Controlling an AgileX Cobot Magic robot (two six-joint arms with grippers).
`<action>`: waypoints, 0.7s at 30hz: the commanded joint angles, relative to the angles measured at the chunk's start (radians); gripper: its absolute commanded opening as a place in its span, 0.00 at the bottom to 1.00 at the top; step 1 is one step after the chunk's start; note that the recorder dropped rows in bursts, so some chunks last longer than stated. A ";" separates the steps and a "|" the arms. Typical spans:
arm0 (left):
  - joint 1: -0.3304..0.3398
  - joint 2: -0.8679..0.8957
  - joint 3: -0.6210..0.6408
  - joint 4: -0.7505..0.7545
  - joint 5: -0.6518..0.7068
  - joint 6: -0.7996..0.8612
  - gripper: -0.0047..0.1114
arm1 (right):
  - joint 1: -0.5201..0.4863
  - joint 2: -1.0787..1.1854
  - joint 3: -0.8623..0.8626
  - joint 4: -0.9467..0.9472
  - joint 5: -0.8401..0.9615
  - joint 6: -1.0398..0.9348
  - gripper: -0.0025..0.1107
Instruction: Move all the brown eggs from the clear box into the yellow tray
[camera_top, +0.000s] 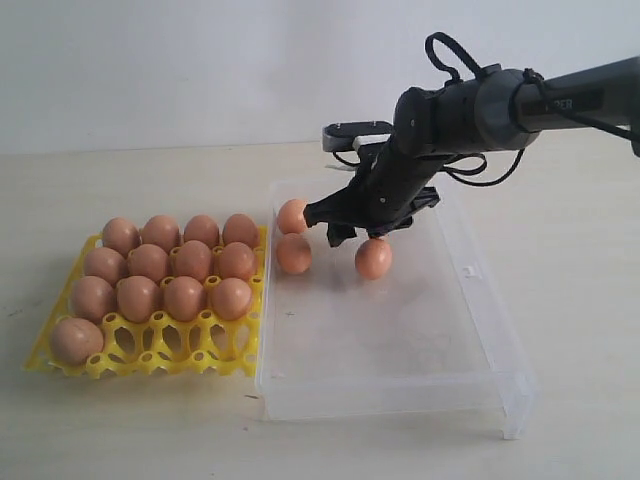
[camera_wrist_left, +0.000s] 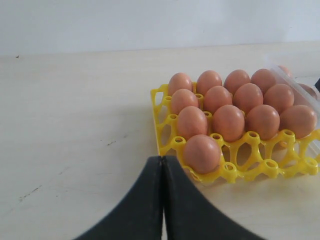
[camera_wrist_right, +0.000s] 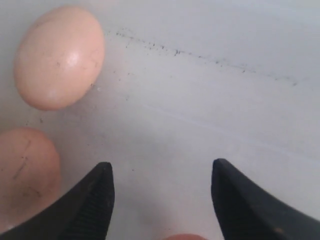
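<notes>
Three brown eggs (camera_top: 294, 253) toward far left corner of clear box (camera_top: 400, 340), right pincer (camera_top: 358, 236) jaws apart, one egg (camera_top: 373, 260) just beside its tips.

**Supporting surface and its load.** A pale cream table (camera_top: 120, 420) with a matt top fills the scene up to a white back wall; the left wrist view shows a few small dark scuffs on it. Two items lie directly on it. The yellow tray (camera_top: 172, 346), an openwork grid, sits at the left of the exterior view. The larger clear box (camera_top: 390, 402) lies at the right, close against the tray; actual contact cannot be told.
</notes>
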 joint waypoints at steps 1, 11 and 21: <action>0.001 -0.006 -0.004 -0.001 -0.010 0.001 0.04 | -0.008 -0.069 -0.004 -0.071 -0.009 0.052 0.52; 0.001 -0.006 -0.004 -0.001 -0.010 0.001 0.04 | -0.008 -0.086 -0.002 -0.067 0.135 0.075 0.52; 0.001 -0.006 -0.004 -0.001 -0.010 0.001 0.04 | -0.006 -0.076 -0.002 -0.034 0.139 0.094 0.52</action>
